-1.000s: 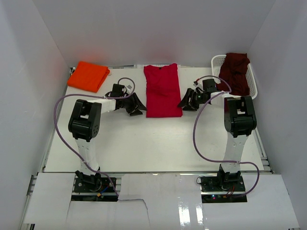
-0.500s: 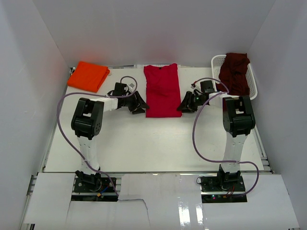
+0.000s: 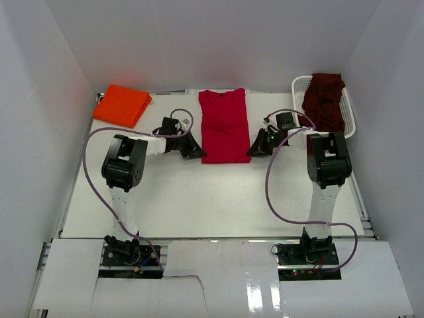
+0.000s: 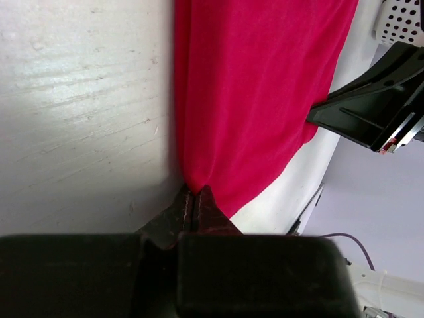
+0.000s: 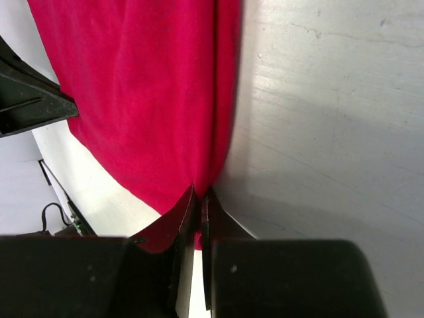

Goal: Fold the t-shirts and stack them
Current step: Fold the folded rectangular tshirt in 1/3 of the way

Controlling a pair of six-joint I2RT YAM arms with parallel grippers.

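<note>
Where it lies flat at the far centre of the table, the red t-shirt runs lengthwise near-to-far, neck end farthest. The left gripper is clenched on its near-left hem corner and the right gripper on its near-right corner. The orange t-shirt lies folded far left, and the maroon t-shirt sits in the white basket.

Both arms reach forward and bend inward, wrists held low. The left gripper has its fingers pinched together on the near left corner of the red t-shirt. The right gripper has its fingers pinched on the near right corner.
</note>
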